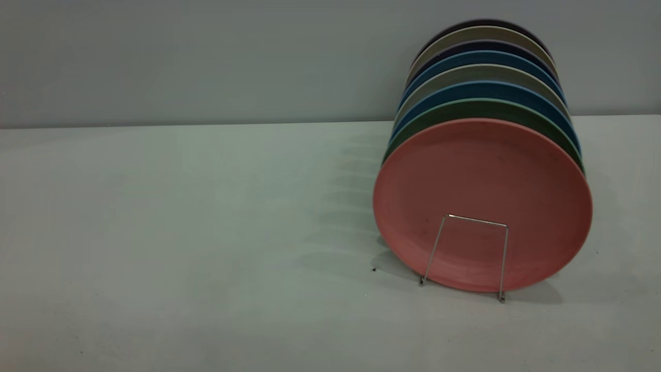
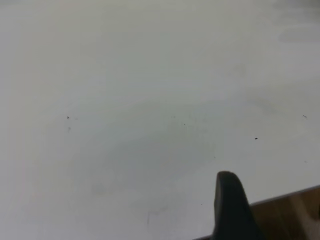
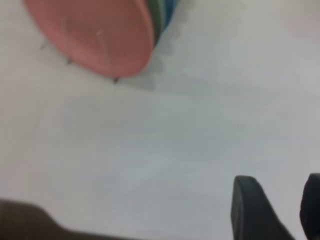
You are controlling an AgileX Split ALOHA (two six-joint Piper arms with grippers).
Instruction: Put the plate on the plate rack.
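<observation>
The plate (image 1: 483, 204) stands on edge in the frontmost slot of the plate rack (image 1: 465, 256), one silver wire loop upright across its lower face, and packed close behind it in the same row stand a green plate (image 1: 475, 109), two blue plates (image 1: 483, 90), two grey-beige ones (image 1: 483, 72) and at least two darker ones at the far end, eight or so in all. The table (image 1: 181, 232) is pale, matte grey-white with a few dark specks, a plain grey wall (image 1: 206, 57) behind it and a strip of wooden edge (image 2: 295, 212) in the left wrist view. The right gripper (image 3: 277, 210) hangs over bare table with its two dark fingers (image 3: 250, 205) parted and holding nothing, the pink plate well beyond their tips, while of the left gripper only one dark finger (image 2: 230, 205) shows above the table near its edge, though the gripper is mostly open.
</observation>
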